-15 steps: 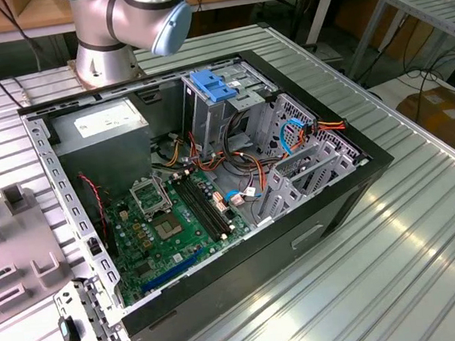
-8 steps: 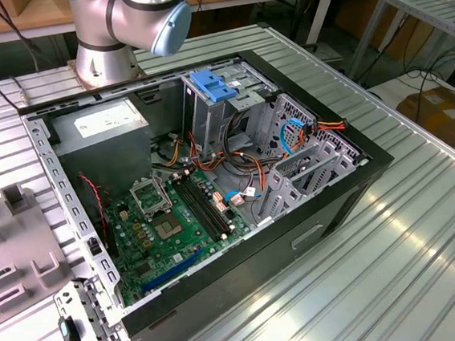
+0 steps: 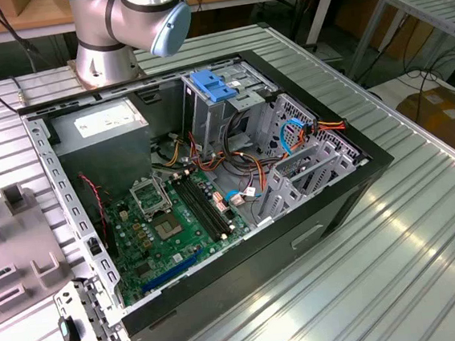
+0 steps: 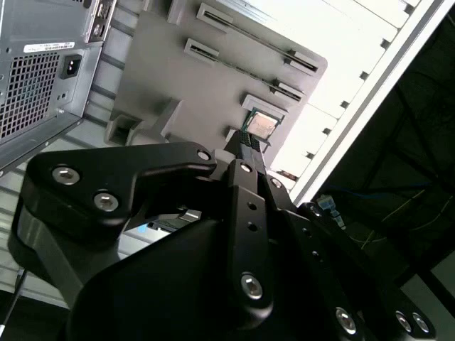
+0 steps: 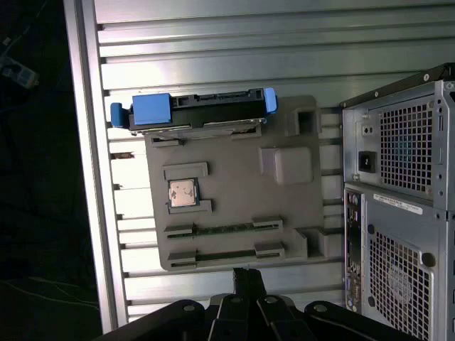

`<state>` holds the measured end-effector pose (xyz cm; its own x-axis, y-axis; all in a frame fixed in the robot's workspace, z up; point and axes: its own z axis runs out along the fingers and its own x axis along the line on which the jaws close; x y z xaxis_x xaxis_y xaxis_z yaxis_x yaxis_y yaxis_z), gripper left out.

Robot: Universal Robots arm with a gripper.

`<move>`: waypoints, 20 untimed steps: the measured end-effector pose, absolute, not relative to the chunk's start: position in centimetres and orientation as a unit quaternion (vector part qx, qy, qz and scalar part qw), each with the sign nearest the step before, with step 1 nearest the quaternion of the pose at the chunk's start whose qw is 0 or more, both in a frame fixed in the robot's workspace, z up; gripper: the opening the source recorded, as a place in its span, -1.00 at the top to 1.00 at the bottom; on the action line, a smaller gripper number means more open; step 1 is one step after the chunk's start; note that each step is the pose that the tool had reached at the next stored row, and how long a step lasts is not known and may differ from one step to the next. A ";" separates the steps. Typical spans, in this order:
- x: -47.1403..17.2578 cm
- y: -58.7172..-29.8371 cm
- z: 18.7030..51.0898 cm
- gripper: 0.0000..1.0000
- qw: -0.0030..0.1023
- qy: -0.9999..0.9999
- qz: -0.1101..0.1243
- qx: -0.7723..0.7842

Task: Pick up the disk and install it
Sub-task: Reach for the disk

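Your black two-finger gripper [image 5: 247, 273] hangs above the memory-stick side of a flat grey plastic holding plate [image 5: 234, 206]. Its jaws are drawn narrow, close together, with nothing between them. The second wrist view shows the gripper [image 4: 245, 142] the same way.

The disk [image 5: 195, 114], a silver metal hard drive framed by blue plastic rails, stands on its long edge in a slot along the opposite edge of that plate. It is well apart from the gripper and nothing is touching it.

A small square silver processor chip [image 5: 183, 192] sits in a recess on the plate, between the disk and two thin green memory sticks [image 5: 224, 229].

The plate lies on a ribbed aluminium table [image 3: 398, 267], just beside the rear of a black tower computer case [image 5: 398, 213]. In the exterior view the case [image 3: 327, 201] lies open, showing a green motherboard [image 3: 176, 224] and a bare blue plastic bracket [image 3: 211, 86] on its metal drive cage.
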<state>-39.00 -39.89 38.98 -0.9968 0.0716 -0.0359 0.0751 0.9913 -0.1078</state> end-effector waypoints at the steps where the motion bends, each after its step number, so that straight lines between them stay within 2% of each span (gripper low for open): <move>1: -39.2 -39.9 39.0 0.79 0.016 0.998 -0.055 0.037; 20: -40.2 -38.6 38.5 0.79 0.016 0.998 -0.054 0.037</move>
<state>-40.19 -38.55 38.49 -0.9968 0.0717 -0.0358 0.0751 0.9915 -0.1058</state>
